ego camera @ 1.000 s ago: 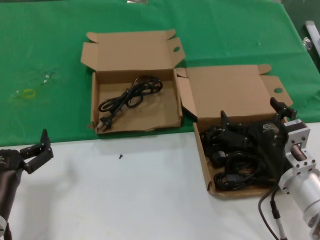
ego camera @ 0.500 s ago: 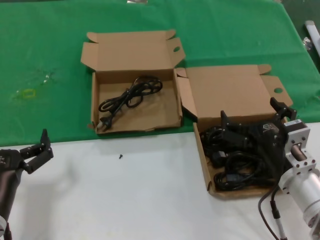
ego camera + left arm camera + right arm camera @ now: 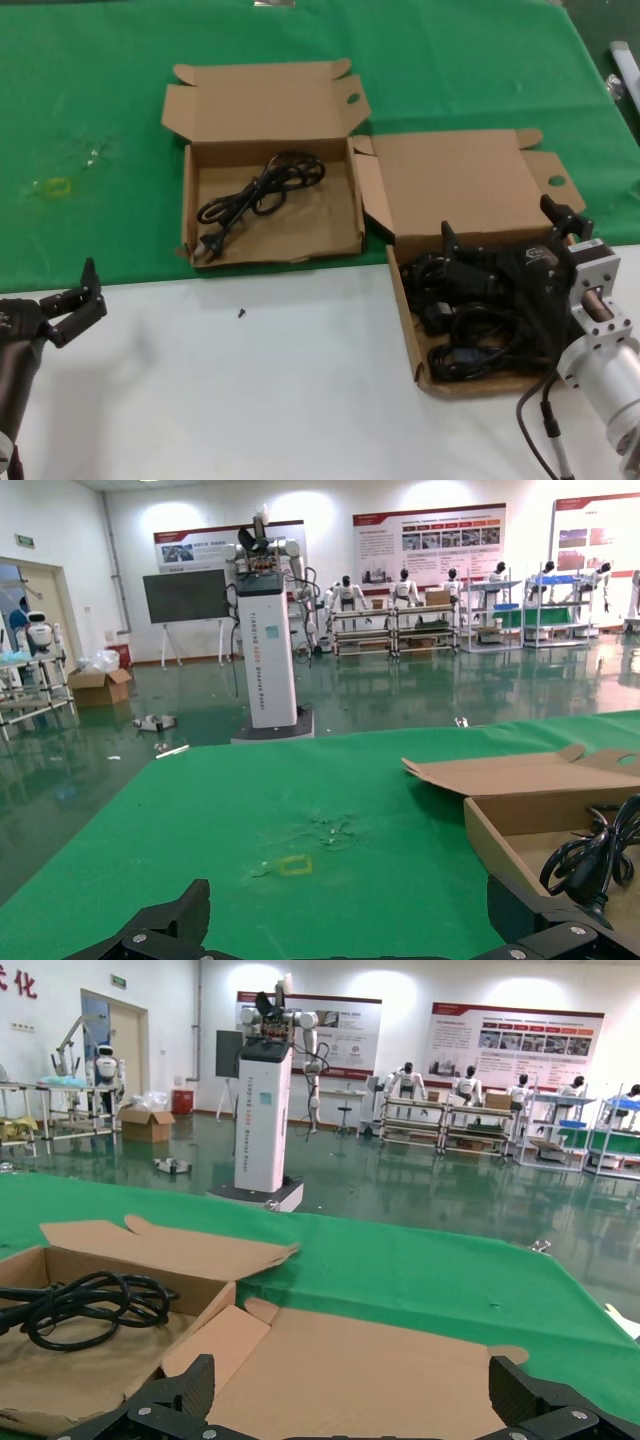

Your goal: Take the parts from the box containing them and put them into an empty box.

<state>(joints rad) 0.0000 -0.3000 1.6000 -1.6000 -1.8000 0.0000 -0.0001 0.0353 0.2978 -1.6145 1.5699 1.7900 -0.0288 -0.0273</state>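
Note both boxes, left one (image 3: 270, 215) and right one (image 3: 470, 190): matt brown cardboard, raw cut edges. Cords (image 3: 470, 320): black, smooth rubbery sheath, slight sheen. Table (image 3: 250, 390): smooth matt white front; green cloth (image 3: 100, 90) behind, felt-like. Your right arm's motor housing (image 3: 605, 375): brushed bare metal.

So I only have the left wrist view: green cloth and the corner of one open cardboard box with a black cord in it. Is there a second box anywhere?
Observer: Yes. The head view shows a second open cardboard box to the right of yours and nearer the robot, holding a pile of black power cords.
Operator: Where is the right arm?
Observer: The right claw is open and sits low over that pile. I cannot tell if it touches it.
Operator: And is my left claw over the cloth?
Observer: No. The left claw is open over the white table, short of the green cloth.
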